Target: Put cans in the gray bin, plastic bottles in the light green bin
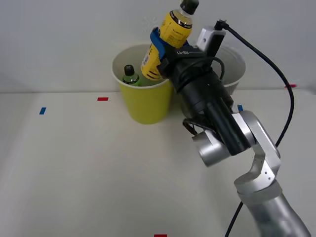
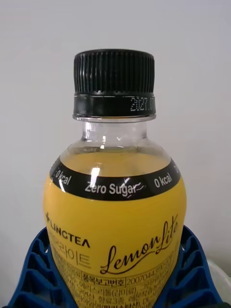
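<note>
While the right gripper (image 1: 159,55) clamped the yellow bottle (image 1: 170,37), cap tilted toward one o'clock, above the light green bin (image 1: 145,106), green bottle (image 1: 130,75) inside, gray bin (image 1: 236,69) at three o'clock.

In the front view, the light green bin (image 1: 147,106) stood on the tabletop (image 1: 89,173) in the upper middle of the frame, and the gray bin (image 1: 236,66) stood just beside it to the right, largely behind the arm (image 1: 222,123). One of the plastic bottles (image 1: 130,75) sat inside the light green bin, at its left side. The other bottle (image 1: 170,37) was held tilted in the end effector (image 1: 160,52), above the right rim of that bin, its cap toward the top edge of the frame. The arm came in from the lower right corner. In the wrist view, the held bottle (image 2: 115,211) stood between the two fingers (image 2: 33,274).
</note>
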{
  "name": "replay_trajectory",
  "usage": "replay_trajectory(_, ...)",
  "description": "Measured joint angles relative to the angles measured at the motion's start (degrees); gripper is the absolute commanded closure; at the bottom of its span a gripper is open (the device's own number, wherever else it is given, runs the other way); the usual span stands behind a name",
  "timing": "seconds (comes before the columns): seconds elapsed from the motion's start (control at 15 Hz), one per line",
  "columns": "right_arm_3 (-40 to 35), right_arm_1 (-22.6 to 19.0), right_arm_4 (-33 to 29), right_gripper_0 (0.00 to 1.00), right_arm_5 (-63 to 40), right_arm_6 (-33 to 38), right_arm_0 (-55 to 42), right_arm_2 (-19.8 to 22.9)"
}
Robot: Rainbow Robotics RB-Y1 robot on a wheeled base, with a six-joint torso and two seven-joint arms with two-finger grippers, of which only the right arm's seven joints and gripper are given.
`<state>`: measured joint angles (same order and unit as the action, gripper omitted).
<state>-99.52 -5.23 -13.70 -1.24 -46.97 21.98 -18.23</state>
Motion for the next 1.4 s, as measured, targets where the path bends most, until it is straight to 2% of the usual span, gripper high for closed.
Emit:
replay_trajectory(0.13,6.82,3.26,-3.8,1.0,2.96,-0.18,4.47,1.58)
replay_trajectory(0.27,10.39,4.61,-7.38,1.0,3.51,-0.45,7.35,2.44)
replay_trajectory(0.73,19.03,3.22,-10.45,1.0,3.6,-0.83,15.28,3.43)
replay_trajectory(1.4,19.66,2.06,-10.51,1.0,3.45,0.11,16.33,3.3)
